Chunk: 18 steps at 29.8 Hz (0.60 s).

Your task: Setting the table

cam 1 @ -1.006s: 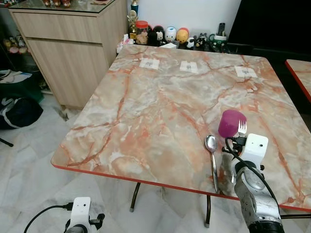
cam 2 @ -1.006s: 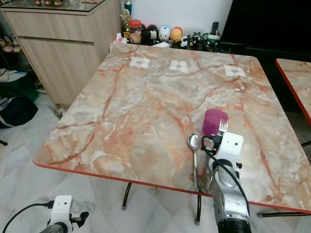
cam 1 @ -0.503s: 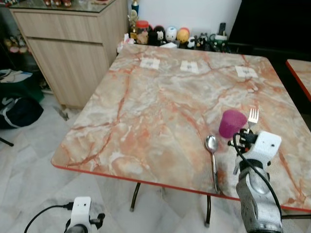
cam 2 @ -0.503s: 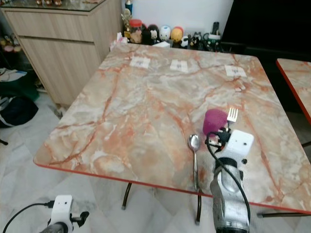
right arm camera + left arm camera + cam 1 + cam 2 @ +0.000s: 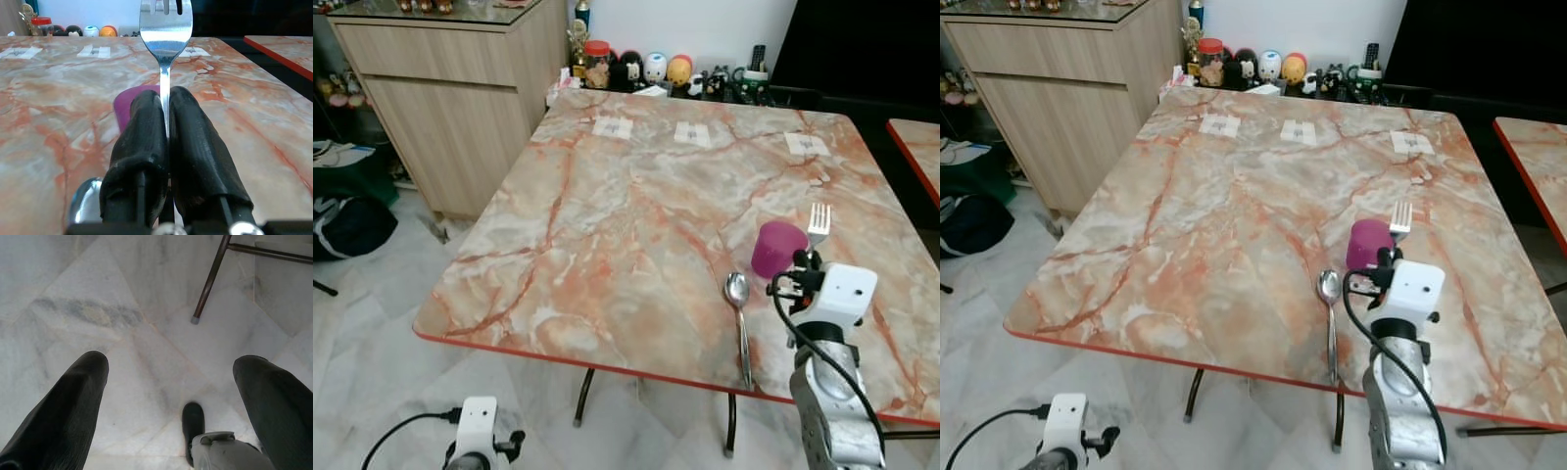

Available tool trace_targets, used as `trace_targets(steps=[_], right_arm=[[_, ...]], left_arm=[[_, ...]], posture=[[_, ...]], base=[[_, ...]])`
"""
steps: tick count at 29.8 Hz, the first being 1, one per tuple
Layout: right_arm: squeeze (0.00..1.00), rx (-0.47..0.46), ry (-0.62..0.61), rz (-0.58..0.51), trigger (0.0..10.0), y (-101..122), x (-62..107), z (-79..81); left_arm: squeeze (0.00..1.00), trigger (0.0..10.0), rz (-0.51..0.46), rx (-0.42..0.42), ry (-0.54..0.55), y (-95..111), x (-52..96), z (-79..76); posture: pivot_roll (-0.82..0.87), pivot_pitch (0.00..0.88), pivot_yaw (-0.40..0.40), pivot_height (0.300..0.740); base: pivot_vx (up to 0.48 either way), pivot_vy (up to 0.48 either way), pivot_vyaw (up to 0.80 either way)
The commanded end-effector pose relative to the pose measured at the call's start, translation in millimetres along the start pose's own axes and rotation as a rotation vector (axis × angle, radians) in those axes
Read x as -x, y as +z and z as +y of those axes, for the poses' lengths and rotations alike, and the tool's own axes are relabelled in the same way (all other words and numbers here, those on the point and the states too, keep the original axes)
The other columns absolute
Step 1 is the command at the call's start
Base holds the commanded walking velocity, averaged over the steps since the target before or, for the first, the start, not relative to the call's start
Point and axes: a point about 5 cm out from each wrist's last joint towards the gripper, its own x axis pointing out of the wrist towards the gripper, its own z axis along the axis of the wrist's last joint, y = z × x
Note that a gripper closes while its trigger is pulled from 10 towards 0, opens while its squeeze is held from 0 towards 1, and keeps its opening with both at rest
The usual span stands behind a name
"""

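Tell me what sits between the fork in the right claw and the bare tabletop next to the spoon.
The right claw holds the fork upright, just right of the purple cup. The cup stands beyond the spoon; the marble table right of the spoon looks bare.

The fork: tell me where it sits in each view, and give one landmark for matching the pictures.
Left eye view: fork stands tines up above the right claw, beside the purple cup.
Right eye view: fork at right of centre, just past the cup.
Right wrist view: fork rises between the pinched fingers, tines at the top edge.
Left wrist view: floor and a table leg; no fork.
Shared landmark: the purple cup.
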Motion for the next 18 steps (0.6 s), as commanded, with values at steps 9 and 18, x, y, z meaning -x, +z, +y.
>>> trace_targets(steps=[9,18], right_arm=[[0.0,0.003,-0.024,-0.034,10.0,5.0,0.1,-4.9],[0.0,0.005,-0.026,-0.034,10.0,4.9,0.3,-4.7]], left_arm=[[0.0,10.0,0.008,-0.011,-0.009,-4.0,0.8,-3.2],[0.0,10.0,0.008,-0.012,-0.009,-4.0,0.8,-3.2]], posture=[[0.1,0.022,-0.052,0.74],[0.1,0.022,-0.052,0.74]], base=[[0.0,-0.456,0.0],[0.0,-0.454,0.0]])
